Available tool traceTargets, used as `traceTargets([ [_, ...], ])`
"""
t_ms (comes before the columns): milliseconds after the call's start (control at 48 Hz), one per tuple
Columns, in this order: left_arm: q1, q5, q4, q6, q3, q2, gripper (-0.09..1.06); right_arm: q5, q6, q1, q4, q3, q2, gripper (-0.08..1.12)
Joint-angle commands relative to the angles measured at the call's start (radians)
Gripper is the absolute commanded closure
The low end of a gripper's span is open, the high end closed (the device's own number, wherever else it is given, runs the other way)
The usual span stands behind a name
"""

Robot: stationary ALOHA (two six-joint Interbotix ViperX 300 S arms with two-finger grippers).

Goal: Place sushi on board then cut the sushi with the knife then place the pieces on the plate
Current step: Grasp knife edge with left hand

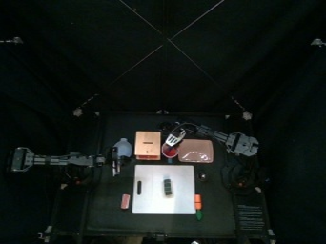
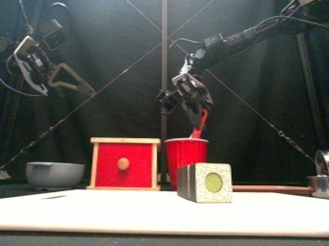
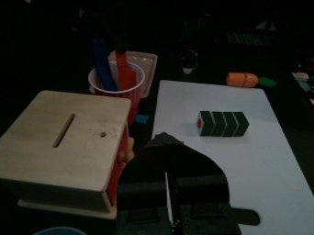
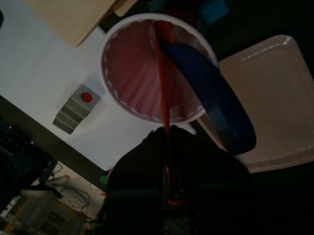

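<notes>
Red knife [image 2: 201,122] is pinched in the closed jaws of our right gripper [image 2: 195,104], its blade hidden in the red cup [image 2: 187,161] beside the blue knife [image 4: 208,87]. Sushi roll [image 1: 167,187] lies on the white board [image 1: 147,200]. Left gripper [image 1: 122,150], state unclear to us, hangs by the wooden box [image 1: 149,143].

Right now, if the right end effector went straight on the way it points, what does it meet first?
The red knife, whose handle lies right in its line, standing in the red cup directly ahead. The blue knife sits just beside that line. Depth is unclear.
</notes>
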Motion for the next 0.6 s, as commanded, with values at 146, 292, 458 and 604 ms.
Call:
traceTargets([
  [146,0.002,-0.005,-0.002,0.000,-0.014,0.002,0.99,0.026,-0.002,0.000,0.008,-0.038,-0.057,0.66],
  [292,0.002,-0.005,-0.002,0.000,-0.014,-0.008,0.99,0.058,-0.003,0.000,-0.005,-0.075,-0.109,0.66],
  [458,0.002,-0.005,-0.002,0.002,-0.017,-0.035,0.98,0.084,-0.018,-0.003,-0.014,-0.112,-0.178,0.66],
  [604,0.002,-0.006,-0.002,0.002,-0.018,-0.055,0.98,0.075,-0.055,0.005,-0.040,-0.126,-0.267,0.66],
])
